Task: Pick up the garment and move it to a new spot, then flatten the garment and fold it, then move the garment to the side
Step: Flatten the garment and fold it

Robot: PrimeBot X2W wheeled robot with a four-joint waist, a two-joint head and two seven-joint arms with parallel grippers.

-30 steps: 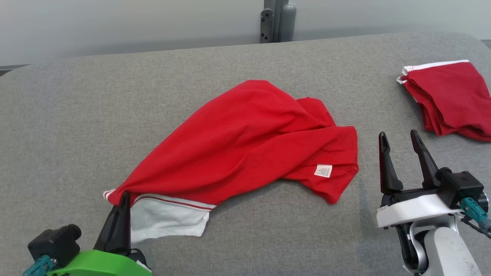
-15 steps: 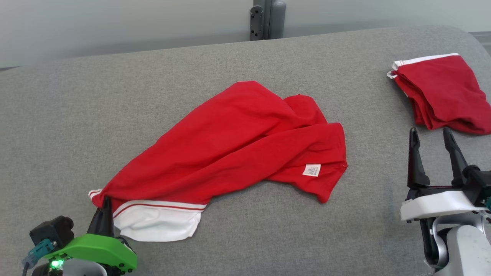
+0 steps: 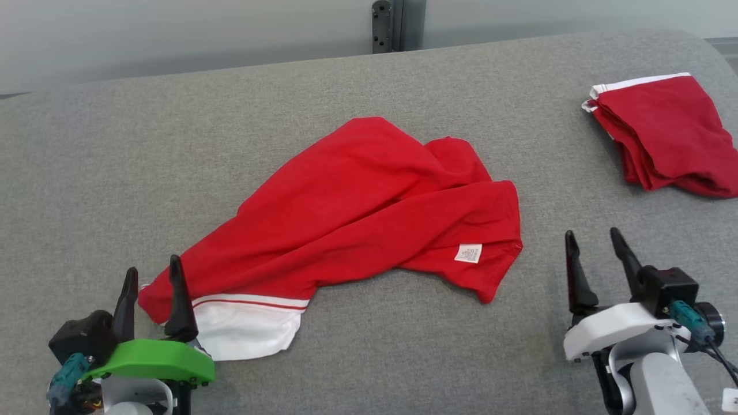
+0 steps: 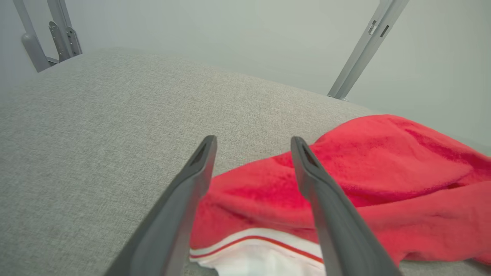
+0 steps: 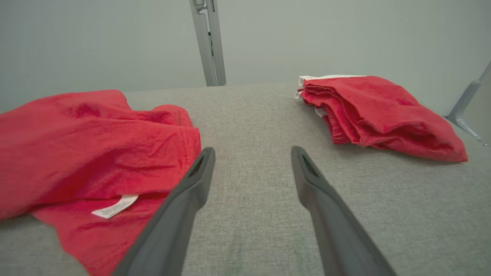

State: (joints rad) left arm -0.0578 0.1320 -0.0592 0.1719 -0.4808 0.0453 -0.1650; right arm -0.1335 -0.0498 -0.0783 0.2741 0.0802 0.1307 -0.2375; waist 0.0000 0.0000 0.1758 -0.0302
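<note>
The garment (image 3: 369,213) is a crumpled red shirt with a white, red-striped sleeve end, spread across the middle of the grey table (image 3: 115,173). My left gripper (image 3: 153,274) stands open at the lower left, its fingers straddling the garment's near-left corner, nothing pinched between them. The left wrist view shows that corner of the garment (image 4: 364,172) lying loose between and beyond the left gripper (image 4: 253,142). My right gripper (image 3: 594,236) is open at the lower right, over bare table, right of the garment's hem with its white label (image 3: 468,253). In the right wrist view the garment (image 5: 84,149) lies left of the right gripper (image 5: 253,151).
A second red garment (image 3: 669,138), folded, lies at the table's far right; the right wrist view has this folded garment (image 5: 379,111) ahead and to the right. Grey metal posts (image 3: 392,26) stand behind the table's far edge. Bare grey table surrounds the crumpled shirt.
My left gripper was shut on the garment's corner and has let go; its fingers now stand apart. The garment still lies crumpled. The head camera has shifted a little.
</note>
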